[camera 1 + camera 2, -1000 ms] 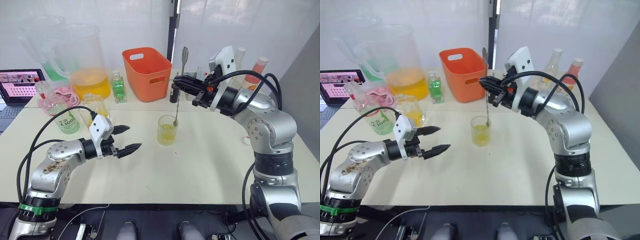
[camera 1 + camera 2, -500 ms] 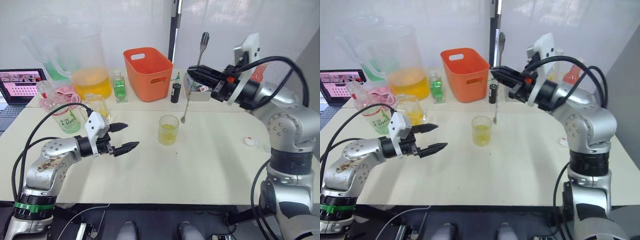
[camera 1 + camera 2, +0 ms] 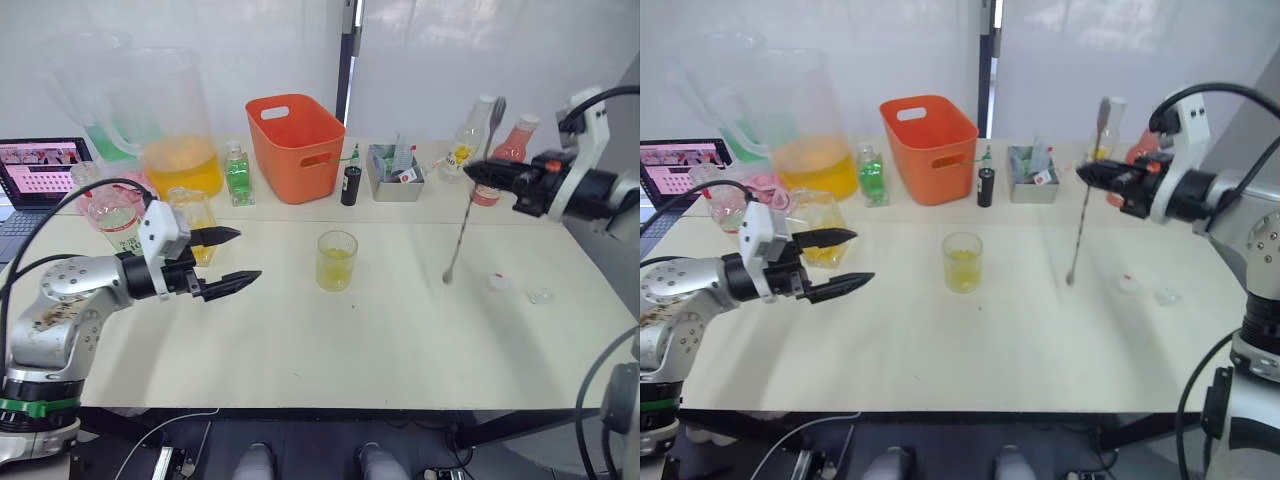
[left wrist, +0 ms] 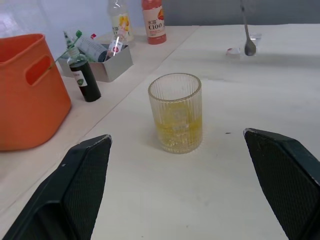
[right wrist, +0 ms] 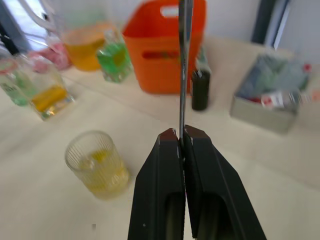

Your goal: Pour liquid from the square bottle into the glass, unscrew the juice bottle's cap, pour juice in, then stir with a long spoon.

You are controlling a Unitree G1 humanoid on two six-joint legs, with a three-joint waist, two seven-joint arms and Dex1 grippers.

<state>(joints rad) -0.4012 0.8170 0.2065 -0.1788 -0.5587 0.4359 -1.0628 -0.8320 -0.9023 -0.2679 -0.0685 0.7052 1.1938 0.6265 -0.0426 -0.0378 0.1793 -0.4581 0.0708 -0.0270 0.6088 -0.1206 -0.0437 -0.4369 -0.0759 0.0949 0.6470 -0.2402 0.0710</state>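
Left eye view: since a second ago the spoon (image 3: 466, 215) has been lifted out of the glass (image 3: 336, 260) and carried right, pinched in the closed right end effector (image 3: 478, 171); stirring seems finished. The glass stands mid-counter, part full of yellow liquid. The left end effector (image 3: 236, 256) is held open and empty beside it. Bare counter (image 3: 400, 340) lies below the spoon; the cap (image 3: 497, 284) is probably the white disc nearby.

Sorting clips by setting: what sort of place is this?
Probably a lab test bench dressed as a drinks station: white curtain backdrop, open laptop at the table edge, huge clear pitcher and bottles.
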